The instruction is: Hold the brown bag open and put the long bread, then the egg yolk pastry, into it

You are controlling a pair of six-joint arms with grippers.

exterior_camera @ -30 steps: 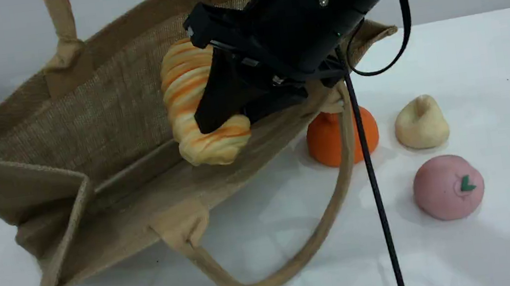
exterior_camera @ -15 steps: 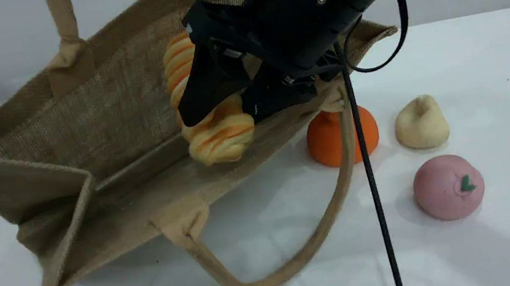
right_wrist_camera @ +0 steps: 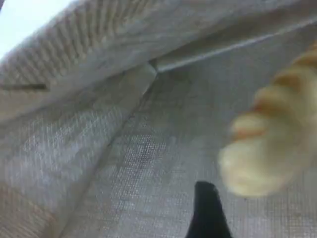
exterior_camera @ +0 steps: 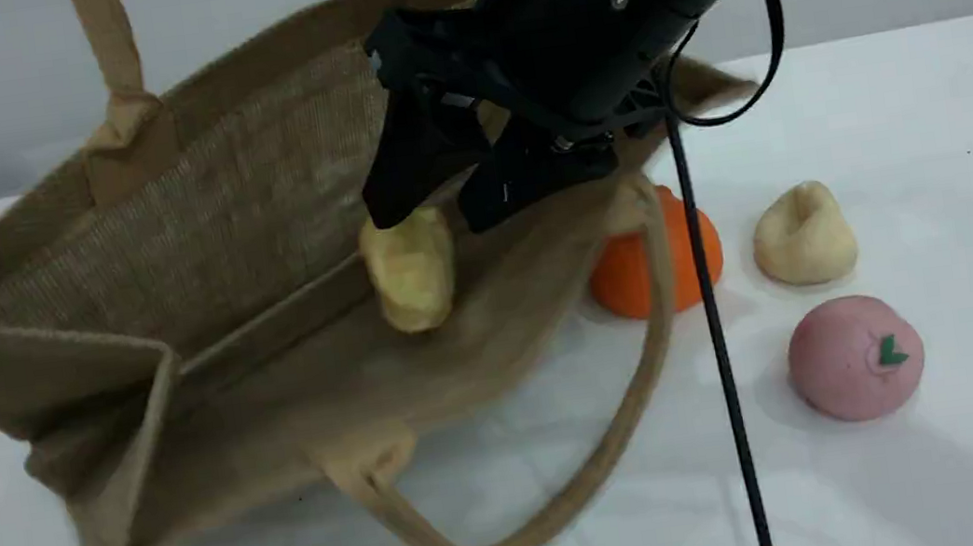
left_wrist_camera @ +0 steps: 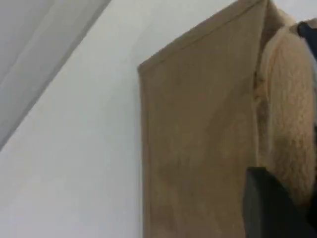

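The brown bag (exterior_camera: 206, 216) stands with its mouth open, and its rear handle (exterior_camera: 105, 51) runs taut up out of the scene view. The left wrist view shows the bag's side panel (left_wrist_camera: 198, 148) and a pale fuzzy handle (left_wrist_camera: 290, 109) beside my left fingertip (left_wrist_camera: 270, 208), shut on that handle. My right gripper (exterior_camera: 425, 222) hangs open over the bag's mouth. The long bread (exterior_camera: 411, 273), blurred, is loose just below it inside the bag, and also shows as the striped long bread (right_wrist_camera: 272, 148) against the bag's lining (right_wrist_camera: 124, 148). The egg yolk pastry (exterior_camera: 803, 236) lies on the table to the right.
An orange fruit (exterior_camera: 628, 278) sits close behind the bag's front loop handle (exterior_camera: 572, 497). A pink peach (exterior_camera: 855, 356) lies in front of the pastry. A black cable (exterior_camera: 725, 373) hangs from the right arm down past the fruit.
My right gripper has opened and let go of the long bread, which has dropped lower into the bag. The bag has swayed a little.
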